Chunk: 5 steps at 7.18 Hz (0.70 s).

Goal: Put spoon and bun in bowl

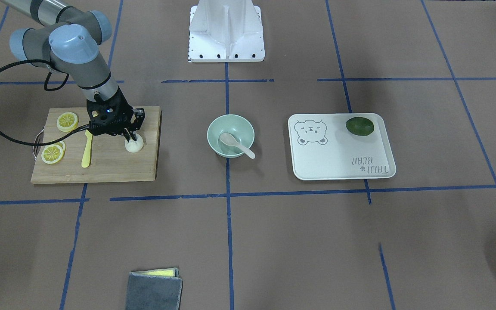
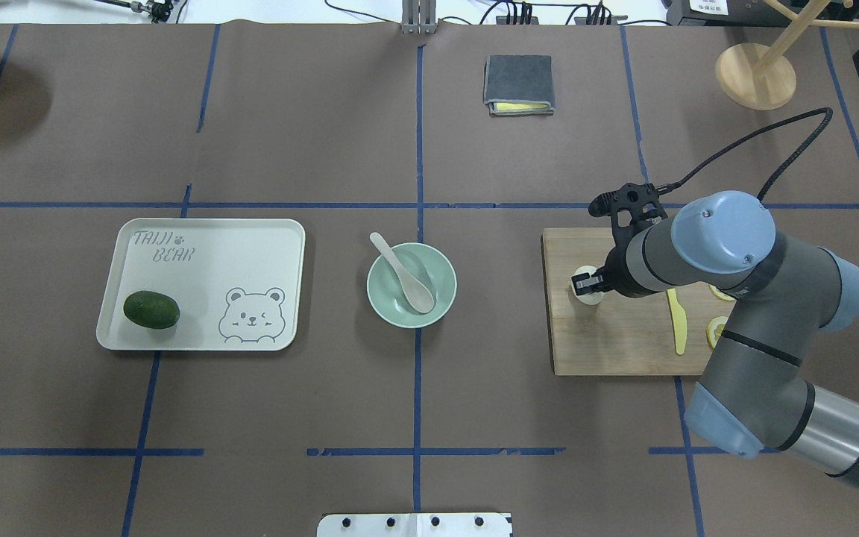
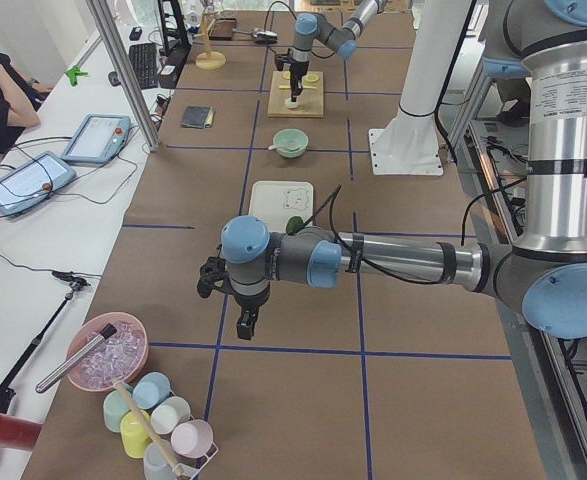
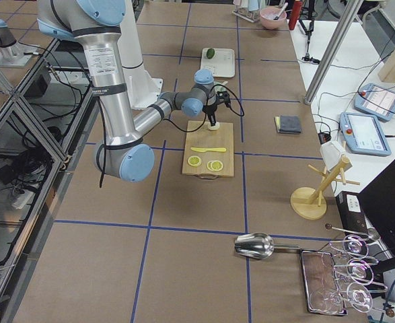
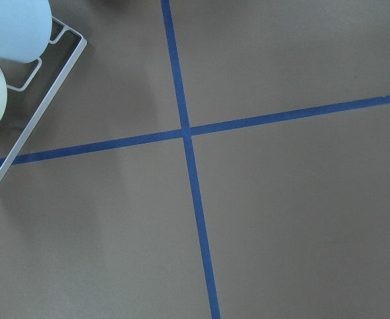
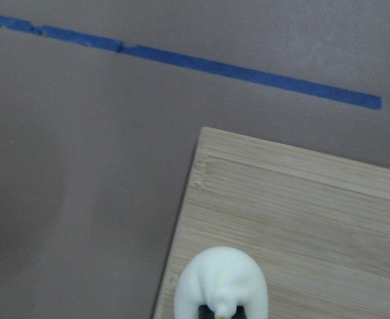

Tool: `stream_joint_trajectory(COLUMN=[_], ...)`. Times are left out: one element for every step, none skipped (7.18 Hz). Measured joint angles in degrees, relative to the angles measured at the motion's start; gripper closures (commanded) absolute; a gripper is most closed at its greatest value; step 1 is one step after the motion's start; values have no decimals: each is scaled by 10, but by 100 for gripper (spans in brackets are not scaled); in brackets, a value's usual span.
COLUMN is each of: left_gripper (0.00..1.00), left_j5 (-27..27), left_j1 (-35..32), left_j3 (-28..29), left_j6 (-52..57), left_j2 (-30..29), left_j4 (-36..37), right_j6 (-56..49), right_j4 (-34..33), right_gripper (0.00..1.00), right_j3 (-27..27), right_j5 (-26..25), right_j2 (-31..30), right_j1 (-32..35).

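Right gripper point(image 1: 131, 138): my jaws narrow, pinching bun point(image 1: 135, 147) top on board point(image 1: 110, 168). Spoon point(image 1: 236, 144) in bowl point(image 1: 210, 129). Left gripper point(image 3: 247, 322): jaws wide open.

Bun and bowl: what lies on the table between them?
Nothing stands there. In the overhead view, only a strip of the cutting board and bare brown table cover separate the bun from the bowl.

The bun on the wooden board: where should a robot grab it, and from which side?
Across its round middle, from straight above. The bun sits flat on the cutting board, its sides free all round, and the right gripper points down at it.
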Motion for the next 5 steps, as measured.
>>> stream_joint_trajectory(left_gripper=[0, 0, 0, 0, 0], left_j5=[0, 0, 0, 0, 0], left_j1=[0, 0, 0, 0, 0], left_j3=[0, 0, -1, -2, -3], left_j6=[0, 0, 0, 0, 0], left_j2=[0, 0, 0, 0, 0], left_j4=[0, 0, 0, 0, 0], right_j6=[21, 54, 90, 124, 150], right_j4=[-45, -99, -132, -145, -150], right_gripper=[100, 100, 100, 100, 81], right_j3=[-2, -4, -15, -45, -94], right_j5=[-8, -23, -44, -72, -104], right_j2=[48, 106, 156, 205, 252], right_j1=[-6, -19, -36, -56, -76])
